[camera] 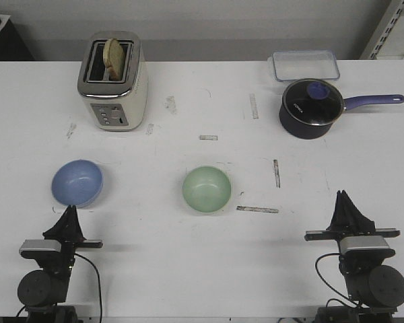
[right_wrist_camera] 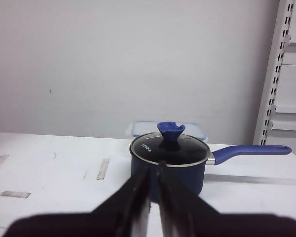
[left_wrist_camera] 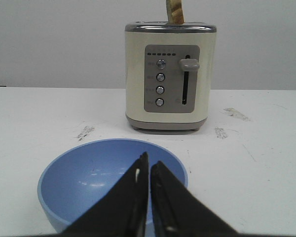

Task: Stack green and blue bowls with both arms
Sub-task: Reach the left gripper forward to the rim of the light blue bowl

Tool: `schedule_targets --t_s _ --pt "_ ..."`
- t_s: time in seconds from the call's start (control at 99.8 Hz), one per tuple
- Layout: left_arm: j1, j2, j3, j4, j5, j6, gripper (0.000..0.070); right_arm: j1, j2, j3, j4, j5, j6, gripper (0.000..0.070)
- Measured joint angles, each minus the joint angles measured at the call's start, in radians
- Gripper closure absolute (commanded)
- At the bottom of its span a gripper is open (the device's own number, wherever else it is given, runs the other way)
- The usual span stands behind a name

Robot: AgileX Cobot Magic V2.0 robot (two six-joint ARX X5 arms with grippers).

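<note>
The blue bowl [camera: 77,182] sits upright on the white table at the left; it also shows in the left wrist view [left_wrist_camera: 84,185], just ahead of my left gripper [left_wrist_camera: 149,160]. The green bowl [camera: 207,189] sits upright in the table's middle, apart from both arms. My left gripper [camera: 70,210] rests near the front edge just in front of the blue bowl, shut and empty. My right gripper [camera: 342,196] rests at the front right, shut and empty; in the right wrist view it [right_wrist_camera: 153,167] points at the saucepan.
A cream toaster [camera: 113,81] with a slice of bread stands at the back left, also in the left wrist view [left_wrist_camera: 170,76]. A dark blue lidded saucepan [camera: 312,108] and a clear container [camera: 304,65] stand at the back right. Tape marks dot the table.
</note>
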Motion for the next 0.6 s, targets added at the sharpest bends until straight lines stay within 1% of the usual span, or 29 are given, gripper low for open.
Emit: schedule_targets --t_s 0.491,0.601 --pt "0.000 0.000 0.003 0.002 -0.005 0.003 0.0698 0.000 0.000 0.000 0.000 0.000 0.000 0.0688" --pt "0.000 0.007 0.035 -0.030 -0.008 0.008 0.0698 0.000 0.000 0.000 0.000 0.000 0.000 0.0688"
